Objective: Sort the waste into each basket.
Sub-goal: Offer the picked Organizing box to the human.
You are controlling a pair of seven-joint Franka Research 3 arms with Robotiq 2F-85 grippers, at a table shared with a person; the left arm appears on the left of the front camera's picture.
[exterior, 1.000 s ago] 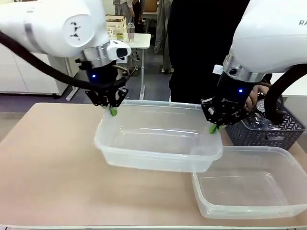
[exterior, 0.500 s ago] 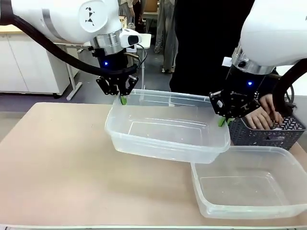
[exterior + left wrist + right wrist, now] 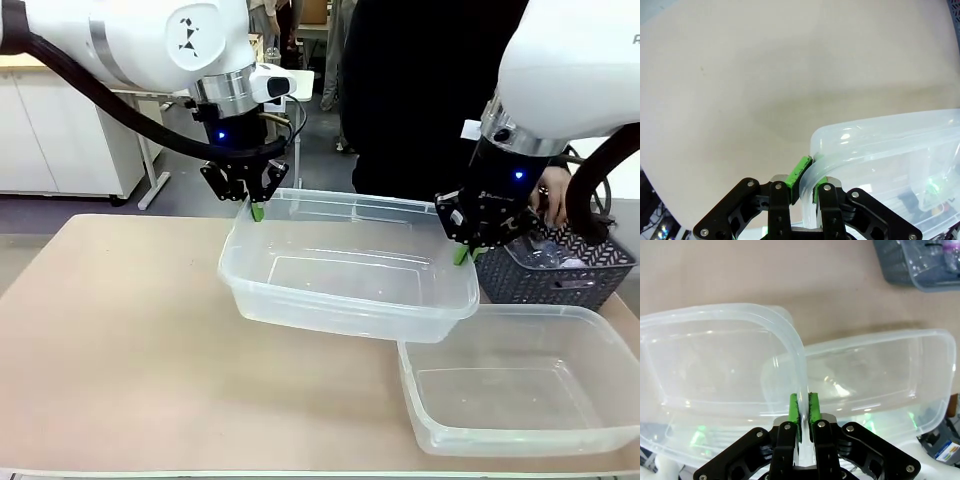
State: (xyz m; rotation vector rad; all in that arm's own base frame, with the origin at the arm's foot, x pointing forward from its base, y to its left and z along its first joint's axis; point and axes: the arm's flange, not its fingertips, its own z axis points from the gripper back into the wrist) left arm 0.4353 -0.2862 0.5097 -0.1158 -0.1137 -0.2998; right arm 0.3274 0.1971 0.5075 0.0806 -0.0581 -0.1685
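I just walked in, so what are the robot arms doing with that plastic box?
Both robot hands pinch the rim of one large clear plastic tub, the left hand at a far corner, the right hand at the other end. It hangs above the beige table, partly over a second clear tub. A person's hand is at the dark blue basket.

Item 1: large clear rectangular plastic tub [image 3: 345,300], 12 o'clock on the table. Smooth, glossy, see-through, with highlights along the rolled rim.
Item 2: second clear rectangular plastic tub [image 3: 520,440], 4 o'clock. Same glossy finish.
Item 3: beige table top [image 3: 110,340]. Matt, smooth.
Item 4: dark blue lattice-sided plastic basket [image 3: 560,278], 2 o'clock. Dull.
Item 5: left gripper [image 3: 257,211] and right gripper [image 3: 461,255]. Matt black links, silver metal screws, green matt pads.
Item 6: white arm shells [image 3: 130,40]. Glossy.
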